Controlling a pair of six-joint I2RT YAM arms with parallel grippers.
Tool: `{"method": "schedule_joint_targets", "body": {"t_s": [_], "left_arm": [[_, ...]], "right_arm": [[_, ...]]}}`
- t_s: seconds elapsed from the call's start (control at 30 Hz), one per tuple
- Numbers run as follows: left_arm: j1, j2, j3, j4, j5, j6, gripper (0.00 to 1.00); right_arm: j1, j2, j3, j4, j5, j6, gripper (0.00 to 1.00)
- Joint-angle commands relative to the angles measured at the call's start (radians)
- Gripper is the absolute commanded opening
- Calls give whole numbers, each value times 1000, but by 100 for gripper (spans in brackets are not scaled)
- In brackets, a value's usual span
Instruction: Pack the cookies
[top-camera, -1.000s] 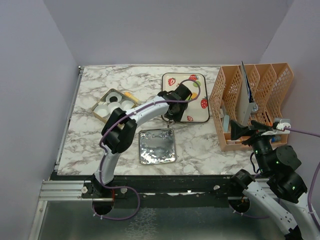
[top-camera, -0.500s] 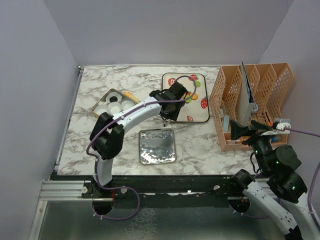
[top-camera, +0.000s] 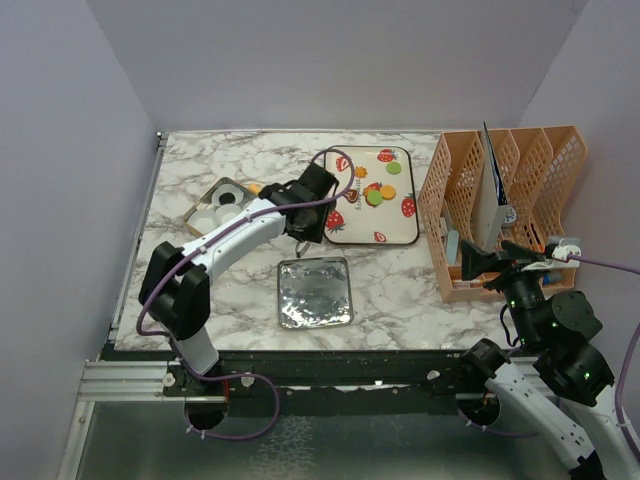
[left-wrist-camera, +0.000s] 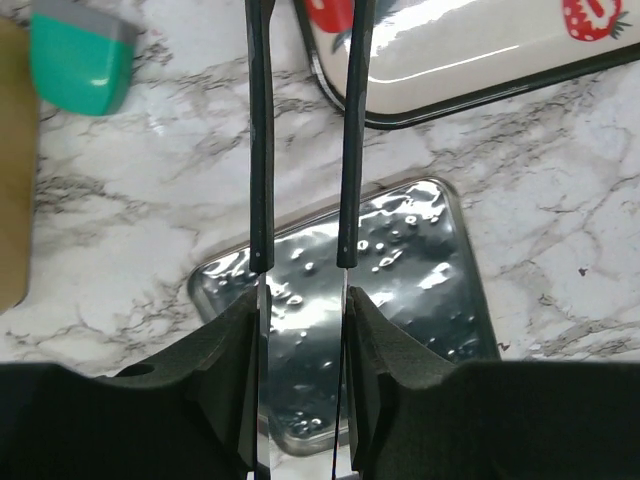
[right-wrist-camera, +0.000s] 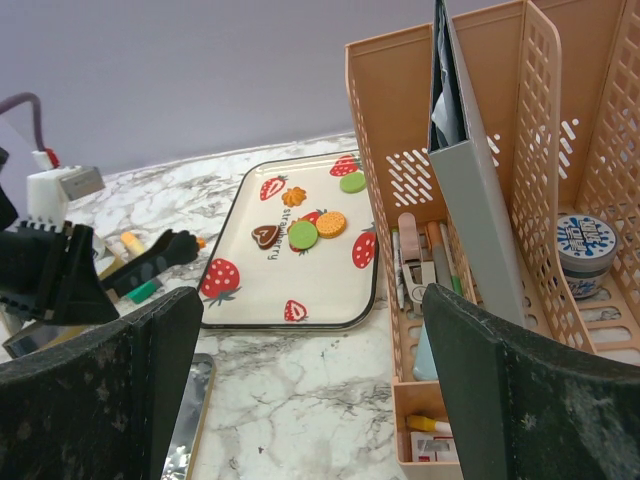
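Observation:
Several cookies lie on the white strawberry tray (top-camera: 398, 232): an orange one (top-camera: 361, 172), a green one (top-camera: 392, 168), a brown heart (right-wrist-camera: 265, 236), plus a green (right-wrist-camera: 303, 235) and an orange (right-wrist-camera: 331, 224) touching. One black cookie (top-camera: 227, 199) sits in a paper cup of the box (top-camera: 200, 222). My left gripper (top-camera: 312, 200) (left-wrist-camera: 300, 300) is shut on black-tipped tongs (left-wrist-camera: 259, 150) (right-wrist-camera: 160, 258), left of the tray. A small orange bit shows at their tips; I cannot tell if it is held. My right gripper (top-camera: 480, 262) (right-wrist-camera: 312, 330) is open, near the rack.
A shiny metal lid (top-camera: 314, 291) (left-wrist-camera: 420, 260) lies at the front middle, below the tongs. A teal-and-grey block (left-wrist-camera: 80, 55) sits left of them. The orange desk rack (top-camera: 500, 205) (right-wrist-camera: 480, 200) with a folder and tools stands at the right.
The left arm has swung left, carrying the tongs from over the tray to its left edge. The cookies on the tray now show. The right arm has not moved.

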Motion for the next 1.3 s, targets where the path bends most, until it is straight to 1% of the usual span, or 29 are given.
{"method": "schedule_joint_targets", "body": {"t_s": [0.0,0.23,0.4,0.5,0.67,0.77,1.27], "left_arm": [[75,-120,-50,-12,-29,-6,17],[227,-226,-124,-40,-1,56,17],[320,-258,-139,-73,5,115,18],[378,-274,-149,-88,34,152,18],[463,-281,-177,-93,78,167,18],[483,-268,-189,-91,112,165,18],[485,-170,-193,-58,105,157,20]], "right_arm": [[0,-8,-8,-2,3,-11,100],[0,-2,-9,-2,3,-11,100],[0,0,-8,-2,0,-11,100],[0,0,-8,-1,0,-11,100],[0,2,-8,-1,-2,-11,100],[0,5,-8,-2,-2,-13,100],[0,4,-9,-1,0,-14,100]]}}
